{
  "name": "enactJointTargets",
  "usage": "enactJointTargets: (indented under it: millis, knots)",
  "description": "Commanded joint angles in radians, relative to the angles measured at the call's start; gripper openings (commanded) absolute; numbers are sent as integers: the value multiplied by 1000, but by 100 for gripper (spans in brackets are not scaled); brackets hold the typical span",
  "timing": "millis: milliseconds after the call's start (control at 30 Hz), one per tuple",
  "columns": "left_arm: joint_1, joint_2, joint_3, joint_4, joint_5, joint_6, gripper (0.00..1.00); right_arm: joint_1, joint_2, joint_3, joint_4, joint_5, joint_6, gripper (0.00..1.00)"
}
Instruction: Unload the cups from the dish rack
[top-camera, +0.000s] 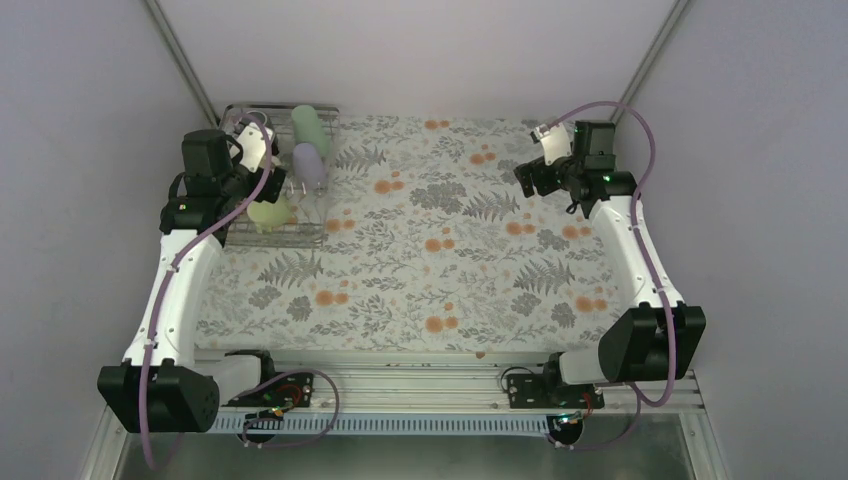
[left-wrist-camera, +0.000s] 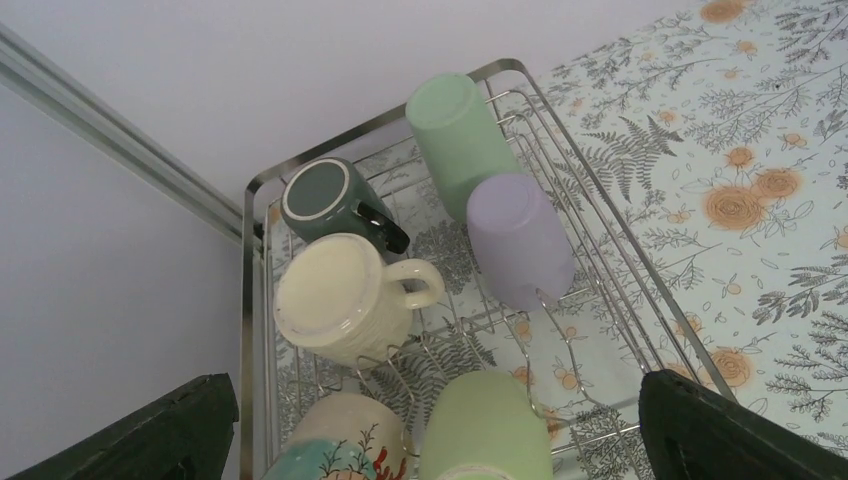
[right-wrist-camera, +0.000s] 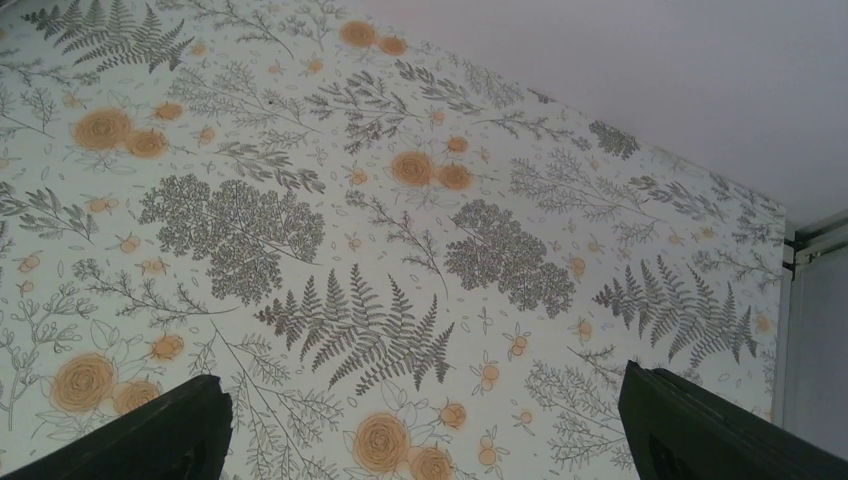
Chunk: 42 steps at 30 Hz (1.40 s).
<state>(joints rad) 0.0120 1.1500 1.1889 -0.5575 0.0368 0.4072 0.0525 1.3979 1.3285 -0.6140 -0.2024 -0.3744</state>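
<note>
We see the silver wire dish rack (top-camera: 300, 238) at the upper left of the overhead frame, on a floral-print worktop (top-camera: 450, 280). The left wrist view shows six cups in it. A mint-green tumbler (left-wrist-camera: 455, 130) is at top centre, with a lilac tumbler (left-wrist-camera: 520, 240) just below it. A dark green mug (left-wrist-camera: 325, 195) is at upper left, with a cream-yellow mug (left-wrist-camera: 335, 300) beneath it, base up. A beige patterned mug (left-wrist-camera: 345, 440) and a pale yellow-green cup (left-wrist-camera: 485, 430) sit at the bottom edge. The left fingers (left-wrist-camera: 160, 435) hang above the rack, spread wide, gripping nothing. The right fingers (right-wrist-camera: 700, 430), at upper right overhead, are also spread wide and empty, above the worktop.
</note>
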Motion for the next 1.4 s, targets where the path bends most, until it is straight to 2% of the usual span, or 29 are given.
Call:
enactJointTargets:
  millis: [0,100,200,267,433,600,800,1000,1167,1367]
  knots:
    - [2,-7,4,29,-14,-8,100,10,-22,-15,33,32,-16,100]
    - [1,9,15,26,-40,-1,100,10,-22,-19,31,43,-20,100]
    - [2,37,16,39,-157,16,100,10,-16,-15,10,37,-20,100]
    - [2,69,37,18,-181,38,100,9,-12,-13,-8,31,-14,100]
    - [0,211,140,-158,-119,105,100,10,-3,-10,-45,13,1,100]
    - [0,317,164,-241,-47,188,100,12,-14,-29,-48,13,-6,100]
    - [3,413,166,-252,-81,202,100,12,-29,-63,-57,32,-30,100]
    - [3,482,130,-274,-51,199,100,12,-45,-113,-38,98,-45,100]
    - [3,489,106,-290,-49,211,100,12,-52,-150,-23,132,-58,100]
    - [6,506,94,-293,-126,217,100,11,-58,-187,-9,134,-61,100]
